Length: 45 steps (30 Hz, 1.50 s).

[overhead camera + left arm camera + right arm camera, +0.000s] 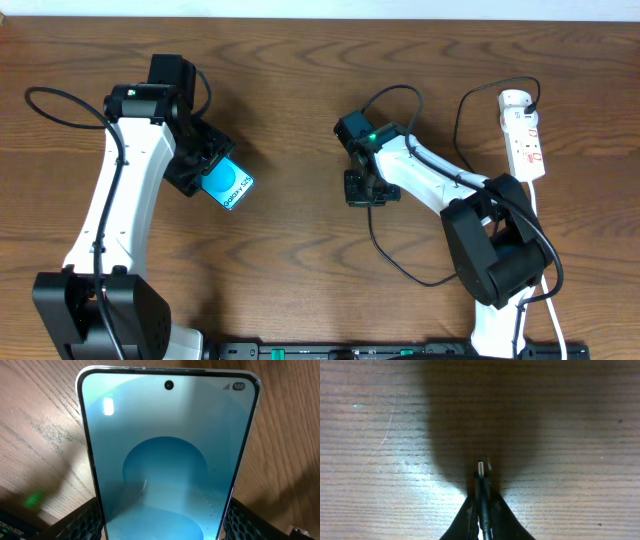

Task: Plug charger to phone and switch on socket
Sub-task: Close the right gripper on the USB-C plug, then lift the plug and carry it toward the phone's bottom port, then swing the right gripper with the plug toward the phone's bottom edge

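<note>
The phone (229,186), its cyan-green screen lit, is held off the table at left by my left gripper (206,172), shut on its middle. In the left wrist view the phone (167,460) fills the frame with a dark finger pad (82,522) against each side. My right gripper (360,190) at the table's middle is shut on the charger (481,490), whose small metal tip pokes out past the fingertips just above the wood. The charger's thin black cable (400,268) loops back towards the socket (523,134), a white strip at the far right.
A black plug (534,100) sits in the strip's far end, and its white cord (545,250) runs down the right edge. The right arm's bulky base (495,250) stands at the lower right, below the strip. Bare wooden table (290,250) lies between the two grippers.
</note>
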{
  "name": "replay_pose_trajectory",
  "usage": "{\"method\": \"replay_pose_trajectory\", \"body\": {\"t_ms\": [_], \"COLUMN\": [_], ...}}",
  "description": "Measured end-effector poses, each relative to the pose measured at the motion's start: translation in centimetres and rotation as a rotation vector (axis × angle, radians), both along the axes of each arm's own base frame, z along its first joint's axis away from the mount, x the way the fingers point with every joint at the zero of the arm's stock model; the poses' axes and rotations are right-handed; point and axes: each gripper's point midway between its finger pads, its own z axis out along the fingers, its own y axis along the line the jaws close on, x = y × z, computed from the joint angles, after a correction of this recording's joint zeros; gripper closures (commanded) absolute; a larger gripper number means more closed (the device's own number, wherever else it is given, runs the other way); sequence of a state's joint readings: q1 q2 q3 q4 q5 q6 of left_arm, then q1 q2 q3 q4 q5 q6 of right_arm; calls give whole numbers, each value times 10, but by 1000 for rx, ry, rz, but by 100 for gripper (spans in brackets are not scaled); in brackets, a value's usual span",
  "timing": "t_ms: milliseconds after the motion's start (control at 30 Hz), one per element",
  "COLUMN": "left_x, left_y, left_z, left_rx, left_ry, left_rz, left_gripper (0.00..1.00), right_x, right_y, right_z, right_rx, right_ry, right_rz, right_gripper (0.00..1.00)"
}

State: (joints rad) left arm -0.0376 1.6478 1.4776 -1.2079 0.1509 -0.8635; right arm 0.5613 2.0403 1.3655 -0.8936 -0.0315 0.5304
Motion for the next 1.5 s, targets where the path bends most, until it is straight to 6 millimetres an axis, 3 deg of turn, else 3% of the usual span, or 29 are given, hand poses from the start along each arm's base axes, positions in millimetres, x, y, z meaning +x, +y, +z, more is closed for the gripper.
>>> {"method": "replay_pose_trajectory", "body": {"t_ms": [700,933,1167,1367,1500], "left_x": [0,0,0,0,0], "left_y": [0,0,0,3,4], "left_z": [0,0,0,0,0], "left_rx": [0,0,1,16,23], "left_ry": [0,0,0,1,1], "left_rz": [0,0,0,1,-2], "left_gripper": [93,93,93,93,93], "right_x": [-1,-16,2,6,1], "right_y": [0,-6,16,47,67], "right_z": [1,7,40,75,112], "right_rx": [2,-29,53,255,462], "right_ry": [2,94,59,32,2], "right_rz": [-2,38,128,256,381], "right_gripper": [99,99,99,99,99]}}
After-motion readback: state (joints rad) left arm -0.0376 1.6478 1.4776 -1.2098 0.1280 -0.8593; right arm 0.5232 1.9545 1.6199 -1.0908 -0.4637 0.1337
